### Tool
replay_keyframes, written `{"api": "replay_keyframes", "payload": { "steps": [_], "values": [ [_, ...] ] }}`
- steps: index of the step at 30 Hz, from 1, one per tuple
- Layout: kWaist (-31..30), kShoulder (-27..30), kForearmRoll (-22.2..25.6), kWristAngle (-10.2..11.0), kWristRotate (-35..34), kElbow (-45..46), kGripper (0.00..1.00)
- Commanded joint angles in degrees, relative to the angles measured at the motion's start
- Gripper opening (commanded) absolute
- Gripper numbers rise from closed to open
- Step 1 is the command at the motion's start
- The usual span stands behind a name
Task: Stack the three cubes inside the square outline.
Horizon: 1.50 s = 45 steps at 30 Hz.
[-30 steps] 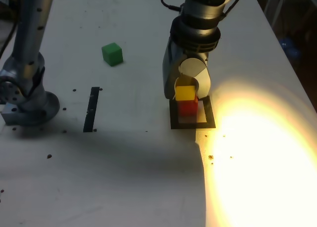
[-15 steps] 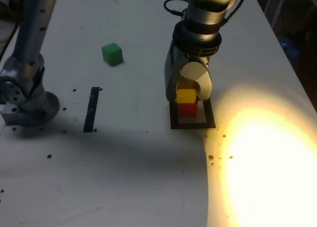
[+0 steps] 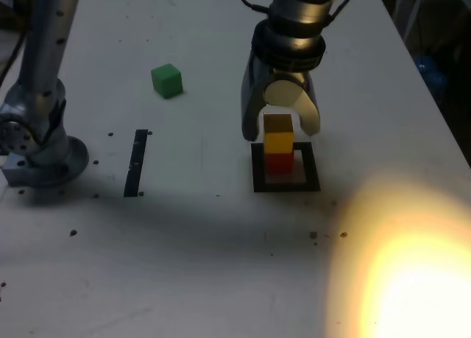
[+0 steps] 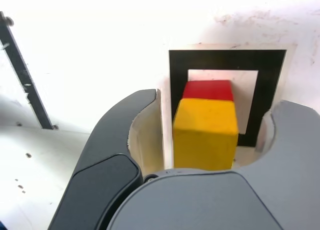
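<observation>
Inside the square outline (image 3: pixel 286 185), near the table's (image 3: pixel 206 227) middle: yellow cube (image 3: pixel 278 142) stacked on red cube (image 3: pixel 278 162), two of three placed. Gripper (image 3: pixel 280 121) parted around the yellow cube, jaws standing clear on both sides in the wrist view, nothing held. Green cube (image 3: pixel 167 80) alone and well apart, toward the exterior view's left, beyond the tape strip (image 3: pixel 136 162).

Chief risk, judged from here: a jaw brushing the yellow cube on the way up. Gaps beside the cube narrow in the wrist view, closer on one flank than the other; any sideways drift before lifting clear likely to nudge the top cube off the red one, or slide both toward the black border. Yellow cube sitting slightly off the red cube's edges in the wrist view, so little margin to spare.

Second risk: the third placement. A taller stack, easily toppled by a green cube set down off-centre or released while pressing sideways.

Third: glare. Bright wash of light across the exterior view's lower right, close to the outline, apt to hide edges of the frame and stack from that camera.

Safest next move, by this reading: straight upward withdrawal, jaws kept wide, then across to the green cube.
</observation>
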<state>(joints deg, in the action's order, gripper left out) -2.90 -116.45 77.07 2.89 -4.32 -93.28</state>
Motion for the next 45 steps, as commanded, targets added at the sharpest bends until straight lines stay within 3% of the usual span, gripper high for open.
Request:
{"api": "replay_keyframes", "payload": {
  "steps": [1, 6, 12, 24, 35, 39, 45],
  "values": [
    [1.59, 4.14, 1.82, 0.84, 0.43, 0.47, 0.92],
    [8.26, 10.99, 3.43, 2.16, 2.09, 4.26, 0.92],
    [21.86, 16.56, 2.47, 3.68, 4.84, 11.39, 0.92],
    [42.59, 17.13, -5.72, 5.02, 6.57, 22.42, 0.92],
    [46.26, 11.36, -7.26, 4.50, 7.60, 24.31, 0.84],
    [46.68, 9.85, -9.18, 4.45, 7.91, 24.68, 0.78],
    [48.66, 7.07, -13.13, 3.07, 10.44, 25.89, 0.77]
  ]
}}
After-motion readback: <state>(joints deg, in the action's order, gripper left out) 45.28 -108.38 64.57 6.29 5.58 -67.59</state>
